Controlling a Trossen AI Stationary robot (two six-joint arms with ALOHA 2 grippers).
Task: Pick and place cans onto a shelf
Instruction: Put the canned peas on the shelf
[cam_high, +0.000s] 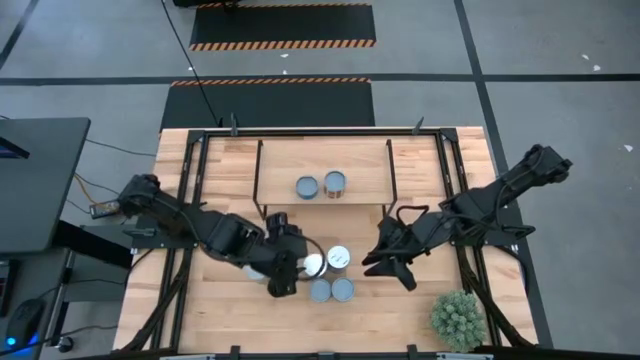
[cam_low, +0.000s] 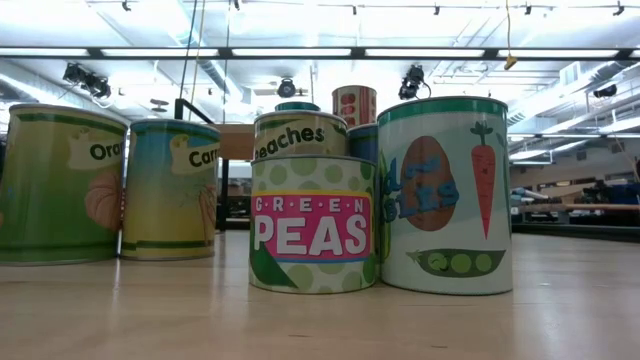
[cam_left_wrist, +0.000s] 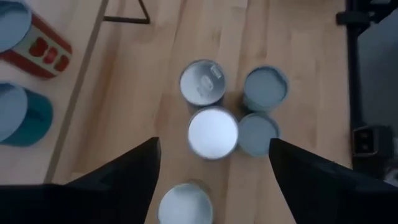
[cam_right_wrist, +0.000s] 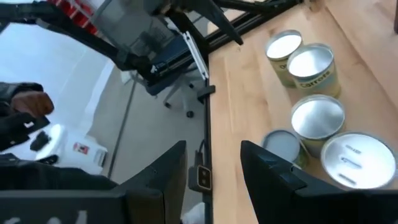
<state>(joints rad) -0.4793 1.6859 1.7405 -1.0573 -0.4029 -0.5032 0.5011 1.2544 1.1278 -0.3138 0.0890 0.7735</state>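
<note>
Several cans stand in a cluster on the table near its front middle: a white-topped can (cam_high: 314, 265), a silver one (cam_high: 339, 257) and two blue-grey ones (cam_high: 320, 290) (cam_high: 343, 290). Two more cans (cam_high: 306, 186) (cam_high: 335, 182) stand upright on the shelf (cam_high: 360, 165) at the far middle. My left gripper (cam_high: 281, 280) (cam_left_wrist: 214, 142) hovers open above the cluster's left side, pointing steeply down, with the white-topped can (cam_left_wrist: 213, 132) showing between its fingers. My right gripper (cam_high: 393, 265) (cam_right_wrist: 213, 146) hangs open to the right of the cluster, with nothing between its fingers.
A green spiky potted plant (cam_high: 458, 318) stands at the near right corner. The shelf's black legs (cam_high: 258, 175) stand just beyond the cluster. In the low view the cans, among them a green peas can (cam_low: 312, 225), fill the foreground. Bare wood lies near the front edge.
</note>
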